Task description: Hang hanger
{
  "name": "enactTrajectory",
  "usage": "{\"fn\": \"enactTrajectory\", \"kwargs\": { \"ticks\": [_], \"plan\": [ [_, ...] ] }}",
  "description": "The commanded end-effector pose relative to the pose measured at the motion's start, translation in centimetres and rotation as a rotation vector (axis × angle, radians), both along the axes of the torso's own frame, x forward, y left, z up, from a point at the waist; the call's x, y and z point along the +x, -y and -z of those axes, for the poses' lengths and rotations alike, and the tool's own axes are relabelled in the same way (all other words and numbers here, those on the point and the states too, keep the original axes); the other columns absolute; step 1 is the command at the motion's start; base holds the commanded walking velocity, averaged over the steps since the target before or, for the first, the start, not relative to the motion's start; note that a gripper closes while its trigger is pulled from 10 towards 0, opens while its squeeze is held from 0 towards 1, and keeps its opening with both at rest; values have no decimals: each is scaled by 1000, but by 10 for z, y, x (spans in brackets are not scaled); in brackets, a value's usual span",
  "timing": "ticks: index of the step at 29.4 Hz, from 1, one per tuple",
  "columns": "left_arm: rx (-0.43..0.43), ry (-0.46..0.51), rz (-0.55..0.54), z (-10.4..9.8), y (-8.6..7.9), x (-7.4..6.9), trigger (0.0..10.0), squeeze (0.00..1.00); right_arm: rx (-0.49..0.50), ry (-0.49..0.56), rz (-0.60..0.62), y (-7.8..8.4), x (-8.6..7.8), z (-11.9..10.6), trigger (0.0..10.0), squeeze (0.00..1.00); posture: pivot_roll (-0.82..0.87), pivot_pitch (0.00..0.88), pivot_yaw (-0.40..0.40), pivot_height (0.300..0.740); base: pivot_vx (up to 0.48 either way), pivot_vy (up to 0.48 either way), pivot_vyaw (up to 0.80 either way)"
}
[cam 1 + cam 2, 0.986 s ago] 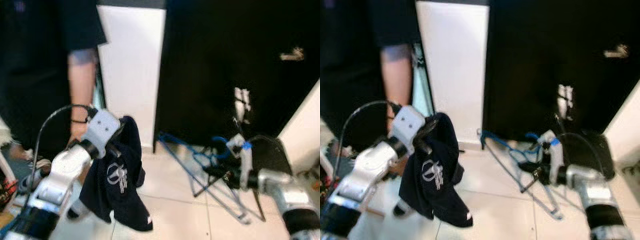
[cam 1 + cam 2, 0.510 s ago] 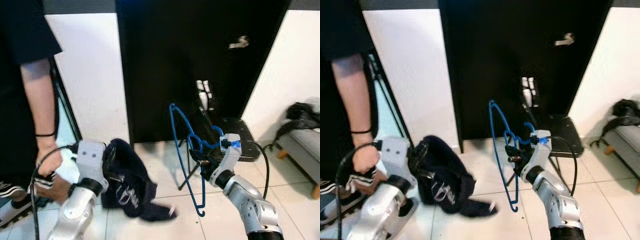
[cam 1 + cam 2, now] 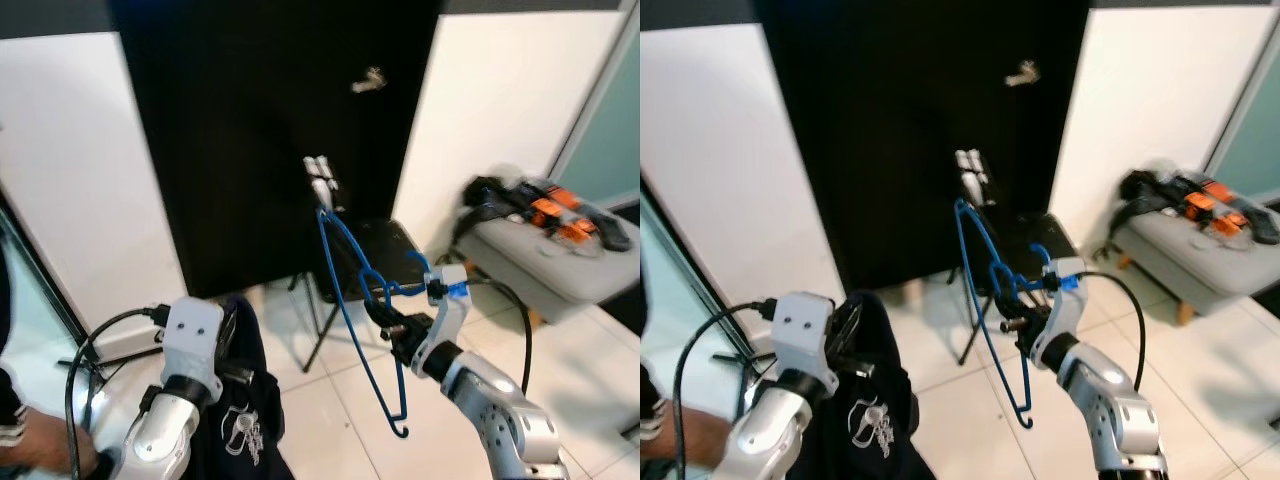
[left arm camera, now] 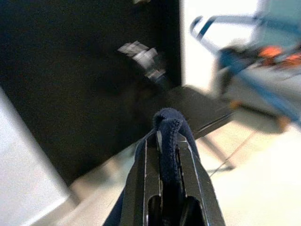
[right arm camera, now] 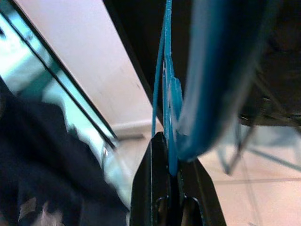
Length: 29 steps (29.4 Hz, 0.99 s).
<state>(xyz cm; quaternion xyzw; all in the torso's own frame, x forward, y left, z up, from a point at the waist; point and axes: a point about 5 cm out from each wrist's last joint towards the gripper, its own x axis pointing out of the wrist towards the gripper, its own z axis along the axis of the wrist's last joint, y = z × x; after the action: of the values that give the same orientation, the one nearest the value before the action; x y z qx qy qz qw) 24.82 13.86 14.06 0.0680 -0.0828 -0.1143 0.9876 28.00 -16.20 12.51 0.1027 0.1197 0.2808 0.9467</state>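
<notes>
A blue wire hanger hangs upright in front of me, and my right gripper is shut on it near its hook; the right wrist view shows the blue hanger pinched between the black fingers. Low on the left, my left gripper is shut on a dark navy T-shirt with a white print, which droops below it. In the left wrist view a fold of the navy T-shirt sits clamped between the fingers.
A black door with a metal handle stands ahead between white walls. A black folding chair stands before it. A grey bench with dark and orange items is on the right. A person's arm is at lower left.
The whole view has swung to the right: the person has slid out at the left and the bench has come in. Both grippers keep their holds; the shirt now hangs lower.
</notes>
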Motion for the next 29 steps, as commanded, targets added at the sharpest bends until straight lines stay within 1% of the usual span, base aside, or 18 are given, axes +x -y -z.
{"fn": "enactTrajectory", "kwargs": {
  "ticks": [1, 2, 3, 7, 8, 11, 13, 17, 19, 20, 21, 22, 23, 24, 25, 26, 28, 29],
  "plan": [
    [-1, 67, 48, -17, 0, 3, 10000, 0, -18, 15, -71, -7, -2, -6, 10000, 0, -97, 0, -32, 740, 0, 0, -769],
    [-1, 67, 48, -17, 0, 3, 10000, 0, -18, 15, -71, -7, -2, -6, 10000, 0, -97, 0, -32, 740, 0, 0, -769],
    [-5, 97, 74, -27, 2, 7, 10000, 0, -29, 23, -93, -4, -1, -11, 10000, 0, -98, 0, -32, 740, 0, 0, -769],
    [-11, 118, 87, -34, 4, 10, 10000, 0, -37, 28, -107, -2, -1, -14, 10000, 0, -98, 0, -32, 740, 0, 0, -769],
    [-12, 142, 101, -41, 5, 15, 10000, 0, -43, 37, -141, 0, -3, -17, 10000, 0, -105, 0, -29, 740, 0, 0, -769],
    [-10, 161, 114, -48, 5, 19, 10000, 0, -44, 45, -171, 2, -4, -21, 10000, 0, -107, 0, -30, 740, 0, 0, -769],
    [12, 201, 138, -61, 6, 28, 10000, 0, -51, 62, -242, 9, -9, -30, 10000, 0, -113, 0, -28, 740, 0, 0, -769],
    [23, 215, 146, -66, 6, 32, 10000, 0, -50, 67, -261, 13, -10, -34, 10000, 0, -114, 0, -28, 740, 0, 0, -769],
    [36, 235, 154, -72, 6, 35, 10000, 0, -50, 74, -276, 19, -12, -38, 10000, 0, -117, 0, -27, 740, 0, 0, -769],
    [51, 260, 165, -81, 5, 39, 10000, 0, -54, 85, -288, 27, -13, -44, 10000, 0, -124, 0, -23, 740, 0, 0, -769],
    [51, 260, 165, -81, 5, 39, 10000, 0, -54, 85, -288, 27, -13, -44, 10000, 0, -124, 0, -23, 740, 0, 0, -769],
    [78, 285, 181, -89, 4, 43, 10000, 0, -70, 98, -306, 37, -15, -51, 10000, 0, -128, 0, -21, 740, 0, 0, -769],
    [78, 285, 181, -89, 4, 43, 10000, 0, -70, 98, -306, 37, -15, -51, 10000, 0, -128, 0, -21, 740, 0, 0, -769],
    [103, 305, 190, -96, 3, 45, 10000, 0, -85, 105, -326, 46, -18, -57, 10000, 0, -132, 0, -18, 740, 0, 0, -769],
    [103, 305, 190, -96, 3, 45, 10000, 0, -85, 105, -326, 46, -18, -57, 10000, 0, -132, 0, -18, 740, 0, 0, -769],
    [132, 318, 197, -101, 1, 47, 10000, 0, -99, 111, -344, 58, -22, -64, 10000, 0, -135, 0, -12, 740, 0, 0, -769],
    [132, 318, 197, -101, 1, 47, 10000, 0, -99, 111, -344, 58, -22, -64, 10000, 0, -135, 0, -12, 740, 0, 0, -769],
    [153, 324, 196, -104, -1, 49, 10000, 0, -93, 116, -355, 69, -26, -71, 10000, 0, -137, 0, -8, 740, 0, 0, -775]
  ]
}}
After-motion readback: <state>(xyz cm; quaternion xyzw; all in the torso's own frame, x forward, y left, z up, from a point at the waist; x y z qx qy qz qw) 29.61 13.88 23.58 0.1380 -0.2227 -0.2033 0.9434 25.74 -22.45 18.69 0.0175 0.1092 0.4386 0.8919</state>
